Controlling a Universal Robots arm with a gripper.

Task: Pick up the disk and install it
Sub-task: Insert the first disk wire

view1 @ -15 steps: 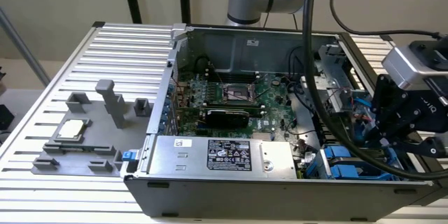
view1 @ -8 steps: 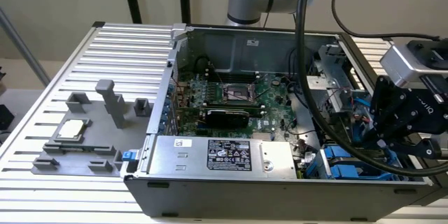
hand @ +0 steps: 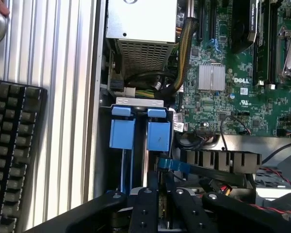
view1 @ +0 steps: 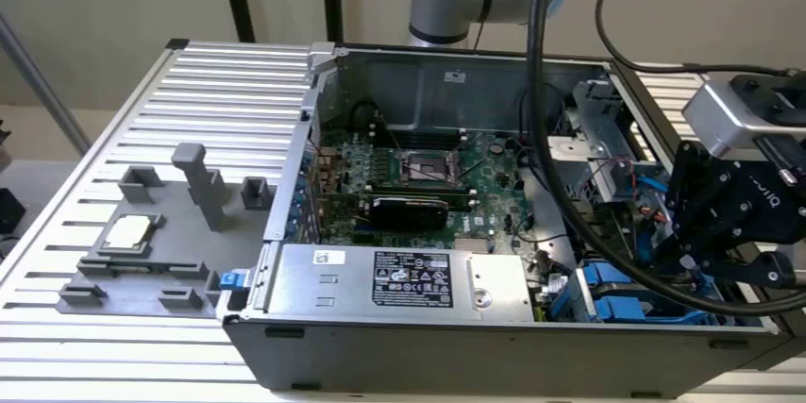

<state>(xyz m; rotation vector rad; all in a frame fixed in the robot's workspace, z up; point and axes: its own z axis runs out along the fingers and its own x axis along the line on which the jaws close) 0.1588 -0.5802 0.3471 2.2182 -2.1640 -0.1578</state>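
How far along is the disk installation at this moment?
Done: the approach, since the gripper sits low inside the computer case, at the bay with two blue carrier handles. In hand: a blue-edged part lies right at its tip, possibly the disk, but a grasp cannot be confirmed. Left: nothing shows it seated in the bay.

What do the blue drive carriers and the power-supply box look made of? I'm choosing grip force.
Blue drive carriers: seemingly moulded plastic, given their uniform bright colour and soft sheen. Power-supply box: likely sheet metal, given its dull grey finish, folded edges and stuck-on printed label.
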